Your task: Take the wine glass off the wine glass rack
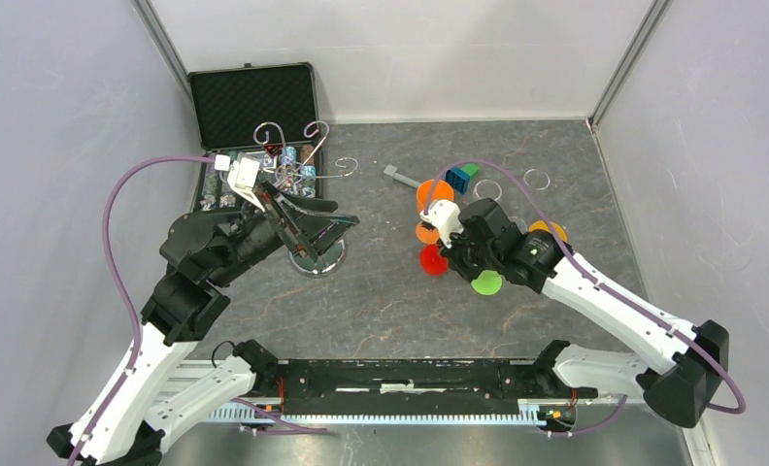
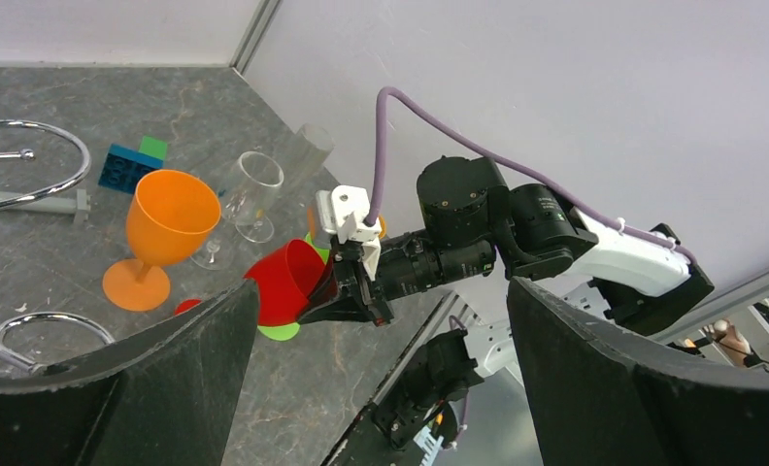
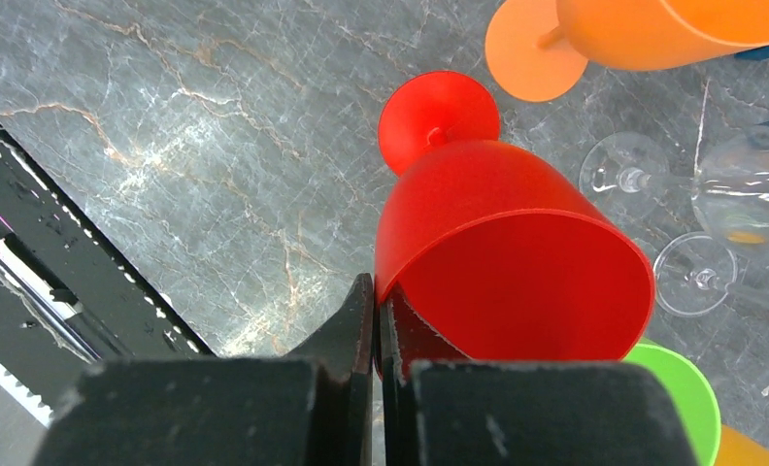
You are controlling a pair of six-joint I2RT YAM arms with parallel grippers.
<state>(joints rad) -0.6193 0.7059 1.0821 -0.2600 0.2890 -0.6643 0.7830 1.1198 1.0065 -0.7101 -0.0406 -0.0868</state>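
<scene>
The silver wine glass rack [image 1: 315, 254] stands left of centre on its round disc base, with curled hook arms on top [image 1: 293, 136]. Two of its curled arms show in the left wrist view [image 2: 41, 160]. My left gripper [image 1: 330, 236] is open and empty, its fingers [image 2: 594, 379] spread wide high above the table. My right gripper [image 3: 376, 291] is shut on the rim of a red wine glass [image 3: 497, 243], one finger inside the bowl and one outside. The glass is tilted, right of the rack [image 1: 433, 258]. It also shows in the left wrist view [image 2: 285, 282].
An orange glass [image 1: 434, 194], a green glass [image 1: 486, 282], clear glasses [image 2: 254, 189] and another orange glass [image 1: 548, 230] crowd round the right gripper. Blue and green blocks [image 1: 463, 175] and a grey rod [image 1: 400, 178] lie behind. An open black case [image 1: 252, 102] is at the back left.
</scene>
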